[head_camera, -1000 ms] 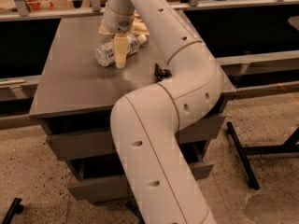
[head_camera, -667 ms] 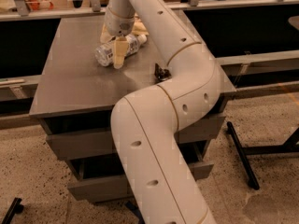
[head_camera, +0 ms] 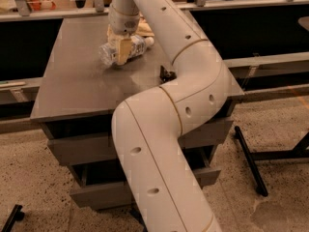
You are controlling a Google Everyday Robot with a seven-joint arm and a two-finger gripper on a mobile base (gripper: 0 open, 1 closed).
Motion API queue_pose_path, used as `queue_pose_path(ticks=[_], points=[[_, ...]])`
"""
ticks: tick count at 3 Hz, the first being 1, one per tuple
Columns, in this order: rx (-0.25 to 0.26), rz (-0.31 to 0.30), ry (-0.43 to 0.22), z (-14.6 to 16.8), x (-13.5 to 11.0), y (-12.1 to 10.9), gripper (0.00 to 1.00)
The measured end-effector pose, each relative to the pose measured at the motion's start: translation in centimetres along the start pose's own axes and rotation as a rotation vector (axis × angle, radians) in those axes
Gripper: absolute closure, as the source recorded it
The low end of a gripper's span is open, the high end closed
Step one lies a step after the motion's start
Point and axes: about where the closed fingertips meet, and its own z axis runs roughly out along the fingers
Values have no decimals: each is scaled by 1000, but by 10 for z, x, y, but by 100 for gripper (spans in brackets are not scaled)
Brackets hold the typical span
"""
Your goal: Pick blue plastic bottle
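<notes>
Grey-brown table: flat matte top that carries all the objects; grey shelf-like fronts show below its near edge.
White arm: thick jointed tube that rises from the bottom edge of the view, bends over the near right part of the table and reaches to the far middle of the top.
Gripper: pale yellowish, pointing down from the wrist, low over the table top and set at the middle of the blue plastic bottle.
Grip state: closing; the gripper overlaps the bottle's body, and its fingers are closing around it.
Blue plastic bottle: pale and clear, lying on its side on the far middle of the table, white cap toward the right, partly covered by the gripper.
Snack bag: yellow-brown, just behind the bottle, partly hidden by the arm.
Dark wrapper: small and crumpled, on the table nearer than the bottle and to its right, beside the arm.
Floor: speckled, with a black stand leg at the right.
</notes>
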Motion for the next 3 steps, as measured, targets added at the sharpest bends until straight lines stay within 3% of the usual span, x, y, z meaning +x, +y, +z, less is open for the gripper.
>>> queue_pose_path(ticks=[1,2,3], points=[[42,7,53,-39,-7,0,93],[109,29,64,-95,-20,8,100],[148,61,27,-133,-27,21,100]])
